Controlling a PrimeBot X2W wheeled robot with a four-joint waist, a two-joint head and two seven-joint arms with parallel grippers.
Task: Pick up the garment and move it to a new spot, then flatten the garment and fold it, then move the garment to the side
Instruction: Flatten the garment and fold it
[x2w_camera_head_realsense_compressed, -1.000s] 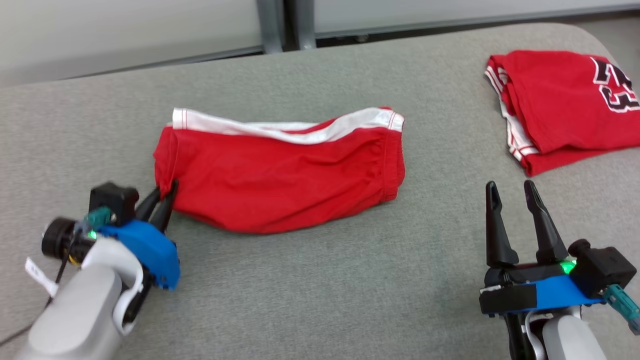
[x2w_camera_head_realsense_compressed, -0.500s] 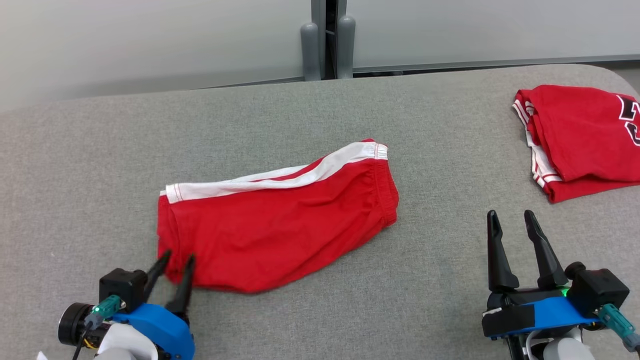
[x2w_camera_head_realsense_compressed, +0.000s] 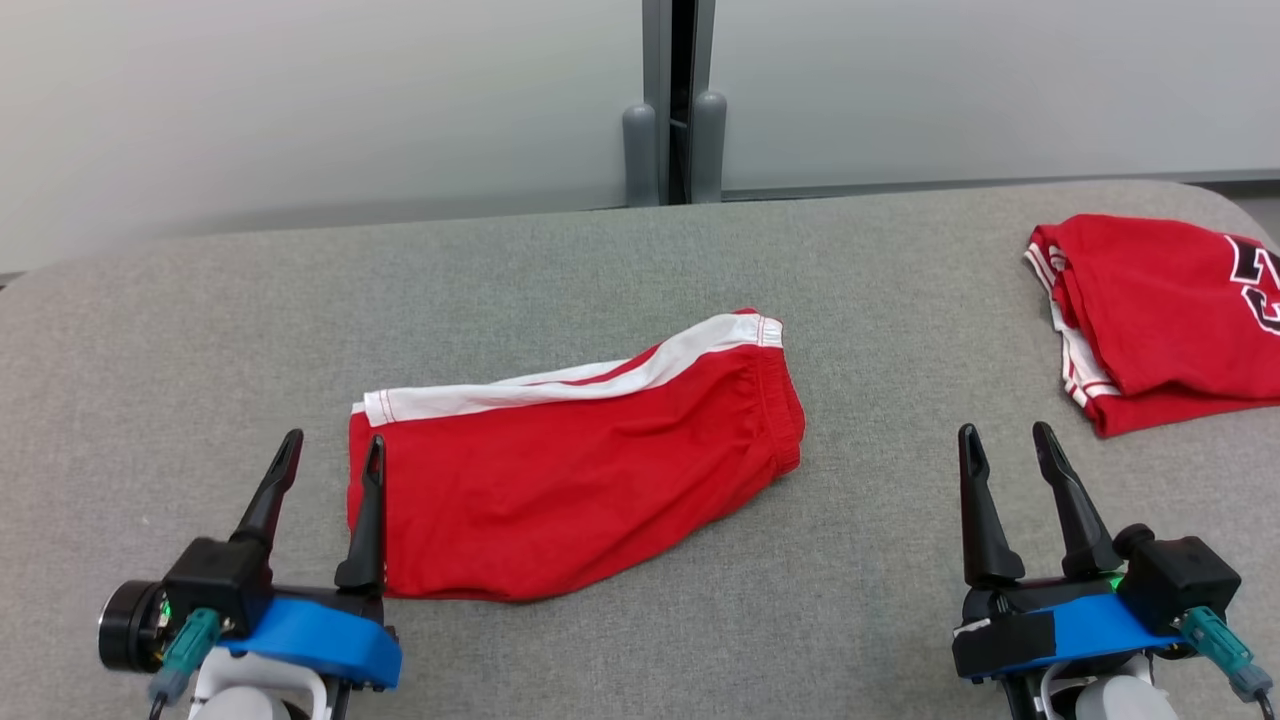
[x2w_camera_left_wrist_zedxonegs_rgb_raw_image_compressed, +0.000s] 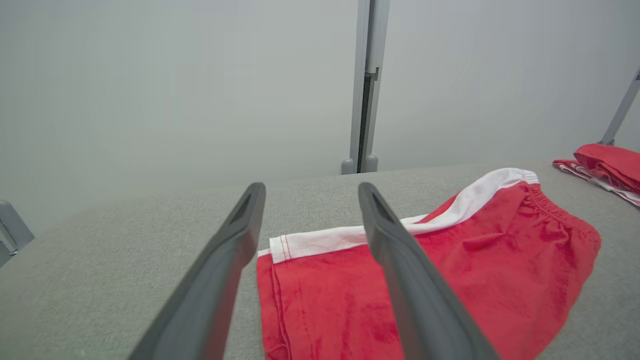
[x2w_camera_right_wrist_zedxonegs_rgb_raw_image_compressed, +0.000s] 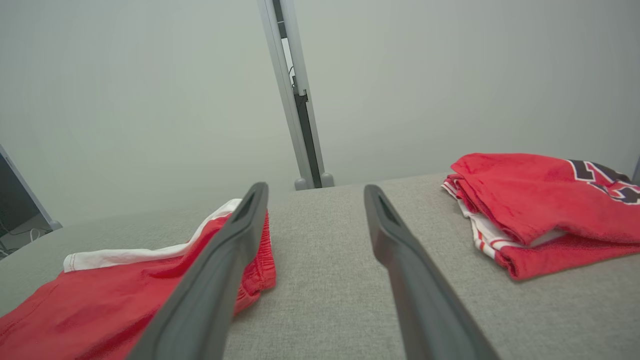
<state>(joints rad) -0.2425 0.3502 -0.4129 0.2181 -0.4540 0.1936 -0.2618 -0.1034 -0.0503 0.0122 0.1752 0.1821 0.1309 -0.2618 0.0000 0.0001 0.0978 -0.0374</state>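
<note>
Red shorts (x2w_camera_head_realsense_compressed: 570, 480) lie flat on the grey padded table (x2w_camera_head_realsense_compressed: 200, 330), head view. Left gripper (x2w_camera_head_realsense_compressed: 334, 440): fingers spread, empty, just beside the shorts' left hem. Right gripper (x2w_camera_head_realsense_compressed: 1004, 431): fingers spread, empty, well apart from them. Left wrist view: shorts ahead, to the right. Right wrist view: folded jersey (x2w_camera_right_wrist_zedxonegs_rgb_raw_image_compressed: 530, 200) at right, shorts at left.

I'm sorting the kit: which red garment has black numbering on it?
The folded jersey at far right; the shorts in the middle carry only a white side stripe.
</note>
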